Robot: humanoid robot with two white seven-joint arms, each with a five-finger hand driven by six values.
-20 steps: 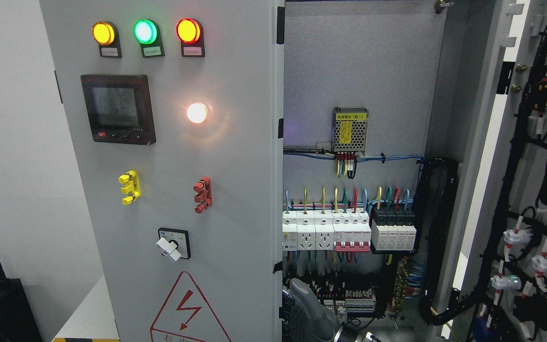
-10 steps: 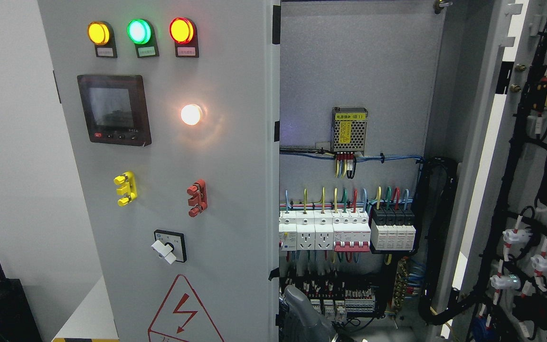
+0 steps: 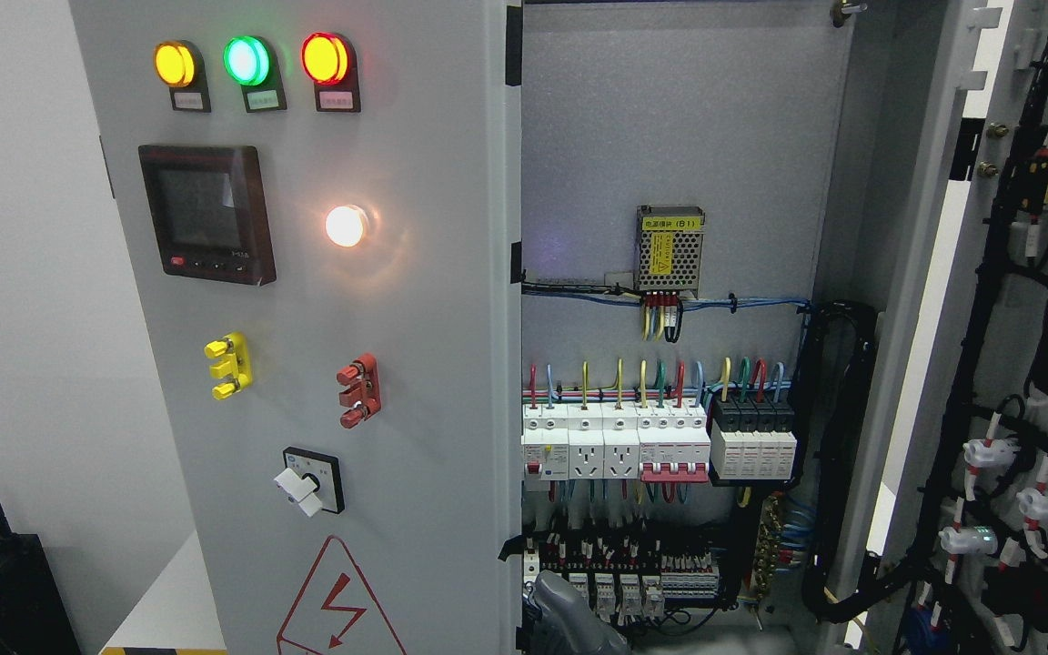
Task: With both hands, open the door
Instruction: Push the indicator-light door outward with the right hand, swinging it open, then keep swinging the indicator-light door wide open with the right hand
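The left door [image 3: 333,327] of the cabinet is seen partly swung open at the picture's left, its face carrying three lamps [image 3: 249,62], a meter [image 3: 206,215], a white lamp [image 3: 345,226] and a rotary switch [image 3: 310,480], while the right door [image 3: 1015,364] is swung wide at the right with its wired inner side shown. Between them the breakers [image 3: 660,441] and a power supply [image 3: 670,250] are exposed. A grey part of a hand [image 3: 569,619] is glimpsed at the bottom edge beside the left door's edge; which arm it belongs to, and whether its fingers are apart or together, cannot be told.

Grey robot part [image 3: 569,619] cut off at bottom edge; indicator labels unreadable.
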